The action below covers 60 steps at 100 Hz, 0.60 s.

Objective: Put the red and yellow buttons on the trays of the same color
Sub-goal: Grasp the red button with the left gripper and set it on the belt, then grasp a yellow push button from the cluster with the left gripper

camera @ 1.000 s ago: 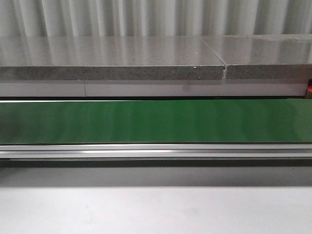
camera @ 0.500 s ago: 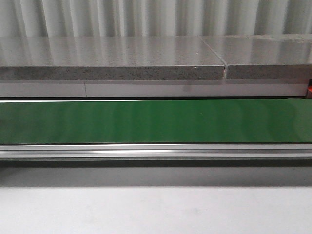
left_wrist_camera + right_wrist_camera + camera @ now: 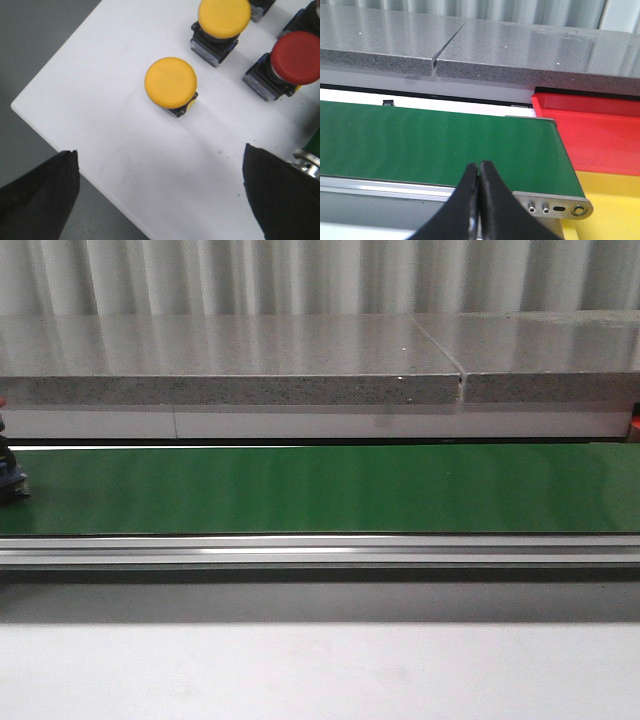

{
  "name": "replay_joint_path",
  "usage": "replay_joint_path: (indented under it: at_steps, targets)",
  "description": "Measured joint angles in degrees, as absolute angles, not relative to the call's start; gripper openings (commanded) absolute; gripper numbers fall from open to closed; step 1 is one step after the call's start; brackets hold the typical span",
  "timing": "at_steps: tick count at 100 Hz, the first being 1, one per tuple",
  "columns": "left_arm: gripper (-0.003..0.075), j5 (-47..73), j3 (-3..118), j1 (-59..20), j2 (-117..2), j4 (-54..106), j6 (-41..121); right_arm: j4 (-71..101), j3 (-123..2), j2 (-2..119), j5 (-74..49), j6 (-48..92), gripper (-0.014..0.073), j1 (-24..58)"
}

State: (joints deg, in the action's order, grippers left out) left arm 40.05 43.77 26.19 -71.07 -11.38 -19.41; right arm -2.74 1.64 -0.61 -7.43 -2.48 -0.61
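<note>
In the left wrist view my left gripper hangs open over a white board, nothing between its fingers. On the board stand two yellow buttons and a red button, all ahead of the fingertips. In the right wrist view my right gripper is shut and empty over the near rail of the green belt. The red tray and the yellow tray lie past the belt's end. At the belt's left edge in the front view a dark button base shows, its cap cut off.
A grey stone shelf runs behind the green belt, with a metal rail along the belt's front. A grey floor lies beyond the white board's corner. Neither arm shows in the front view.
A dark button base has come into the front view at the left end of the belt, where there was bare green before. Nothing else differs.
</note>
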Motion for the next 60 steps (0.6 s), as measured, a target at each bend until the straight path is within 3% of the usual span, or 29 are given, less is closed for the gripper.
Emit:
replay_joint_path:
  at_steps: [60]
  targets:
    - [0.0621,34.79,48.01,26.58,-85.9,-13.33,-19.76,-2.74,1.64,-0.61,-7.43,-2.48,-0.0069,-0.61]
